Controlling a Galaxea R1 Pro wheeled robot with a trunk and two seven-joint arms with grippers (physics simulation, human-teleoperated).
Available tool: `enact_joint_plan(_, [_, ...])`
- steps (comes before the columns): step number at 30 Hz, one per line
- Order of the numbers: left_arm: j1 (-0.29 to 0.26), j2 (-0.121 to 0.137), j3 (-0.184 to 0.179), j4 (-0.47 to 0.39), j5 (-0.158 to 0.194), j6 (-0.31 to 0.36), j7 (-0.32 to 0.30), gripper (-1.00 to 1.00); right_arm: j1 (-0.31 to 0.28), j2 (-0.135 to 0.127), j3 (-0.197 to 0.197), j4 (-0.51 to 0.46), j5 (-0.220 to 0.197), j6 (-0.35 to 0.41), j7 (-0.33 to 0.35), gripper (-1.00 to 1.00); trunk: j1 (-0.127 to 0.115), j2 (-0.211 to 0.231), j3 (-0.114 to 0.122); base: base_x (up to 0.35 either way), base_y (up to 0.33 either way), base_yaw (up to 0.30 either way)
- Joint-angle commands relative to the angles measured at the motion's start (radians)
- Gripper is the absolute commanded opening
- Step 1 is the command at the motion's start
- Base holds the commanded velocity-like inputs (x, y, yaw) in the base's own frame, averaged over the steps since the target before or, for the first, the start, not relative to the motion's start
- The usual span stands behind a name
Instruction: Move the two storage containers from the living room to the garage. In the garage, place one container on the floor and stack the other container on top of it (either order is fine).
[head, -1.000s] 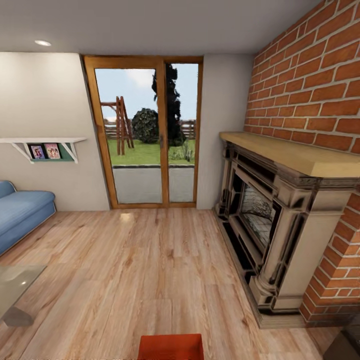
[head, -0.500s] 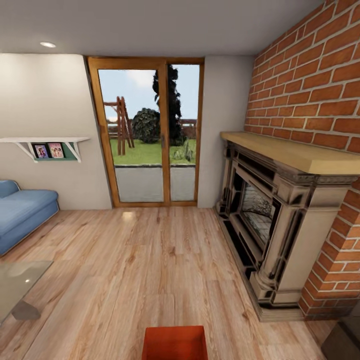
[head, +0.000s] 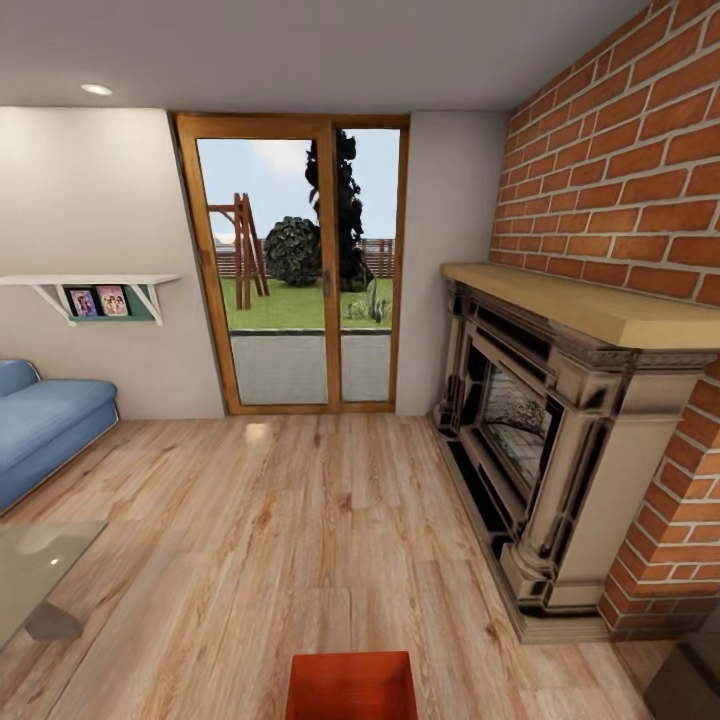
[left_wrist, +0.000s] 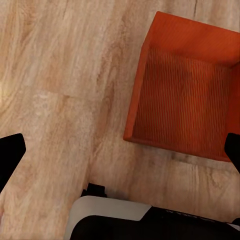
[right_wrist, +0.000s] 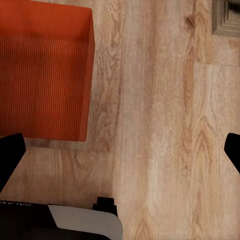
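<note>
Container (head: 351, 686) edged slightly further into head view; both tools spread wide, empty.

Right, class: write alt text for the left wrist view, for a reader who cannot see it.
An orange-red storage container, open-topped and empty, sits on light wood plank flooring, seen from above. The left gripper's two dark fingertips show at opposite edges, wide apart and holding nothing, with part of the robot's white and black body beneath.

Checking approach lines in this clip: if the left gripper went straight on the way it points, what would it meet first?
Probably the bare wood floor. The left gripper, fingers wide apart, aims just beside the orange container, near its wall. Depth is unclear, so that rim could be clipped.
</note>
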Motion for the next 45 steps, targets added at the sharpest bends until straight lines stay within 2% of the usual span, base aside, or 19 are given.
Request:
enact_joint_plan(1, [-0.001, 0.000, 0.007, 0.003, 0.003, -0.004, -0.008, 1.00, 0.000, 0.000, 0.006, 0.001, 0.001, -0.003, -0.002, 1.00, 0.000, -0.001, 0.000, 0.000, 0.000, 0.000])
enact_joint_plan(45, [-0.001, -0.014, 0.009, -0.005, 0.014, 0.001, -0.010, 1.00, 0.000, 0.002, 0.003, -0.001, -0.007, -0.003, 0.006, 1.00, 0.000, -0.001, -0.006, 0.000, 0.000, 0.000])
